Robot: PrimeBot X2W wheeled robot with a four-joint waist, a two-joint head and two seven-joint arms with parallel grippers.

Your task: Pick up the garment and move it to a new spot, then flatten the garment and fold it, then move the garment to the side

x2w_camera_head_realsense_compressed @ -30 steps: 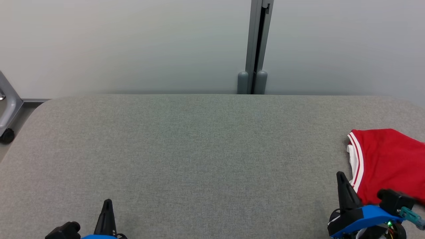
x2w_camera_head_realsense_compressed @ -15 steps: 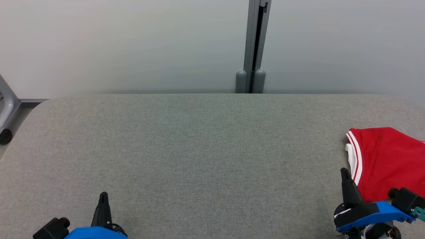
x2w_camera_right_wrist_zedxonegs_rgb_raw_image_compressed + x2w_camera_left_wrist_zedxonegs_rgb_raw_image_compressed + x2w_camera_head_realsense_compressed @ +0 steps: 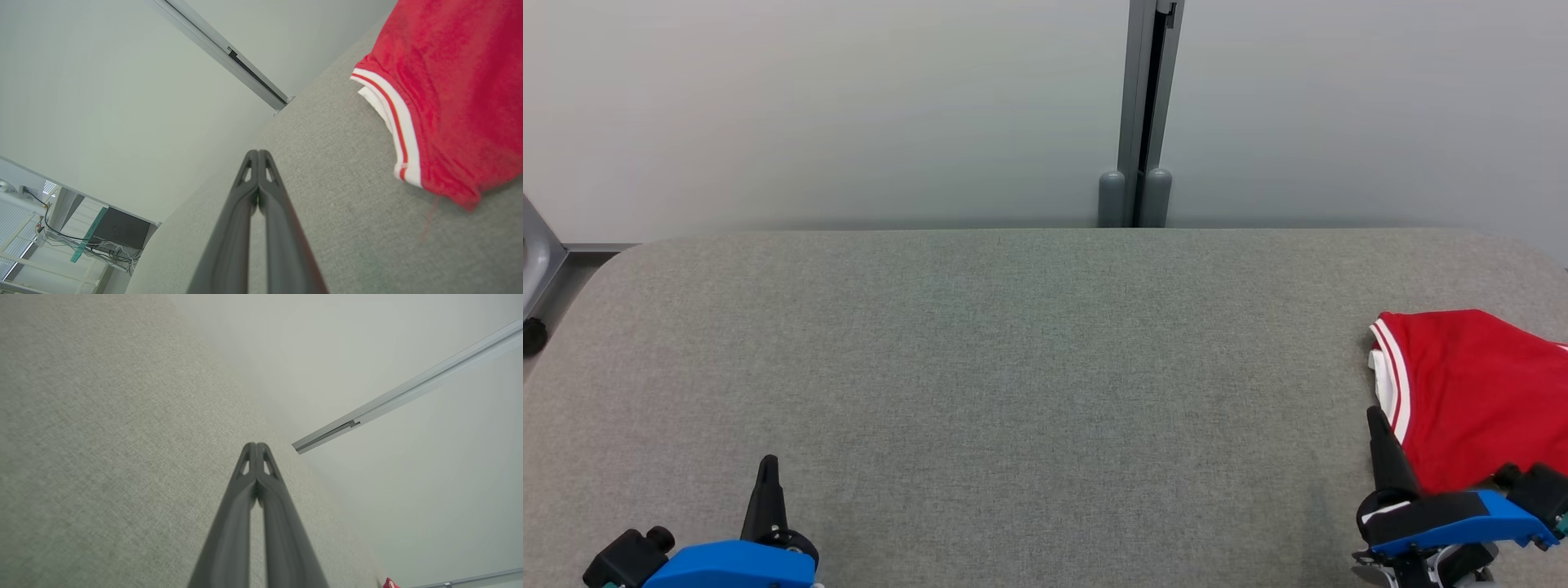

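The red garment [image 3: 1470,392], folded, with a white and red striped edge, lies at the right side of the grey table [image 3: 1013,359], partly cut off by the picture's edge. It shows close up in the right wrist view as the garment [image 3: 457,90]. My right gripper [image 3: 1374,416] is shut and empty just left of its near corner, not touching it; its fingertips meet in its own view, right gripper [image 3: 258,153]. At the lower left my left gripper [image 3: 767,464] is shut and holds nothing; left gripper [image 3: 256,446] points along bare cloth.
A pale wall with a grey vertical post [image 3: 1139,114] stands right behind the table's far edge. A metal frame with a castor [image 3: 533,269] sits off the table's left corner. The right wrist view catches shelving and cables [image 3: 73,241] beyond the table.
The camera has drifted slightly, shifting the scene left and up. Both grippers have risen slightly and turned, the right one still beside the garment, which stays put.
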